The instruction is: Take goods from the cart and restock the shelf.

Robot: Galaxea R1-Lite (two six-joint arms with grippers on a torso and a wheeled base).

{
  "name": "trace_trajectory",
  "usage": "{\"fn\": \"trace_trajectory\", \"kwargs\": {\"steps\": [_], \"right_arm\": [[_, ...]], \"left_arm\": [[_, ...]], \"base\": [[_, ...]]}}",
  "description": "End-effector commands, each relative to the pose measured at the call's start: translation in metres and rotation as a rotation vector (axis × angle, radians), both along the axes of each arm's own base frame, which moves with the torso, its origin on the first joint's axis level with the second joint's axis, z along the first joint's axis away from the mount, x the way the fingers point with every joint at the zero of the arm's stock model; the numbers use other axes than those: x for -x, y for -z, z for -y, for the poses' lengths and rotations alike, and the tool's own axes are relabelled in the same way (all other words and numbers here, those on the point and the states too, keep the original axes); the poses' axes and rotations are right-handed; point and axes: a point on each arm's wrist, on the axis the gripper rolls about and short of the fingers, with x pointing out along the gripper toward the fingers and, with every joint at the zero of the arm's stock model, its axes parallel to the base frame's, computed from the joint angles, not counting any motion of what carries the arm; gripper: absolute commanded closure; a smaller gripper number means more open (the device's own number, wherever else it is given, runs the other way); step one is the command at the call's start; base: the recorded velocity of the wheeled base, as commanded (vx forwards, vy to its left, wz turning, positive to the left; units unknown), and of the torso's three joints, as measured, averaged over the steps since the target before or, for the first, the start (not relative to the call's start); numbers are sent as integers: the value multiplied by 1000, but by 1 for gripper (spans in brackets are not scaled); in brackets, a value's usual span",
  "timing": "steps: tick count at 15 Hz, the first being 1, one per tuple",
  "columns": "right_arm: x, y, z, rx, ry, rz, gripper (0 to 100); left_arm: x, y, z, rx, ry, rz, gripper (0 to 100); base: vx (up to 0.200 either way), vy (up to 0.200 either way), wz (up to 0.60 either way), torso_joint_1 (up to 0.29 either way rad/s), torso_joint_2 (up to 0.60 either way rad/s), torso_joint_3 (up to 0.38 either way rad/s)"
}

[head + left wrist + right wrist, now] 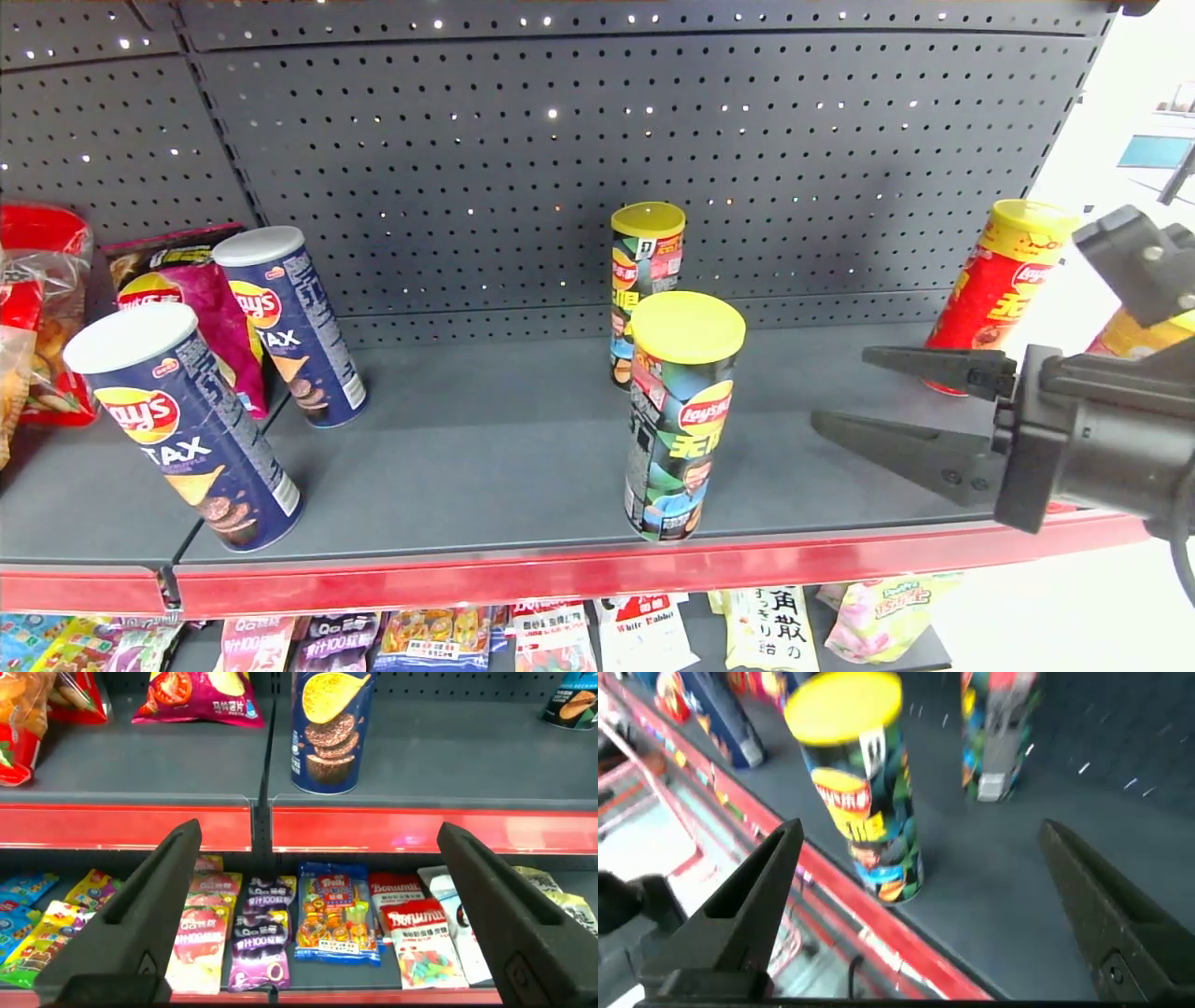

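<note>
A yellow-lidded dark chips can [679, 420] [859, 793] stands upright near the front edge of the grey shelf [485, 448]. A second like can [644, 280] [997, 728] stands behind it by the pegboard. My right gripper [840, 397] [924, 915] is open and empty, just right of the front can, over the shelf. Two blue cans [182, 425] [291, 322] stand at the left; one blue can [329, 728] is above my left gripper. My left gripper [318, 915] is open and empty, in front of the red shelf edge [374, 826], facing the lower shelf.
A red can [994, 289] stands at the shelf's right end. Snack bags [187, 289] lie at the far left. Candy packets [336, 919] fill the lower shelf. The pegboard back wall [560, 168] closes the shelf behind. Part of a red cart frame [654, 812] lies below the shelf.
</note>
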Motion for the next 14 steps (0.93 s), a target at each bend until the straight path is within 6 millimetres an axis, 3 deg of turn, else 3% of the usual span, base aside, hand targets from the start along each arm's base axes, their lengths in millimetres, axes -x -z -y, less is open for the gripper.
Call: {"fn": "trace_trajectory", "kwargs": {"steps": [1,8,14], "right_arm": [[-11,13,-8,30,-5,-57,0],[-34,49,-20,147,94,-165,0],[-44,67,-27,235,144,-189,0]], "left_arm": [[0,0,0,0,-1,1,0],[0,0,0,0,-1,1,0],[0,0,0,0,-1,1,0]], "base": [[0,0,0,0,0,0],[0,0,0,0,0,0],[0,0,0,0,0,0]]}}
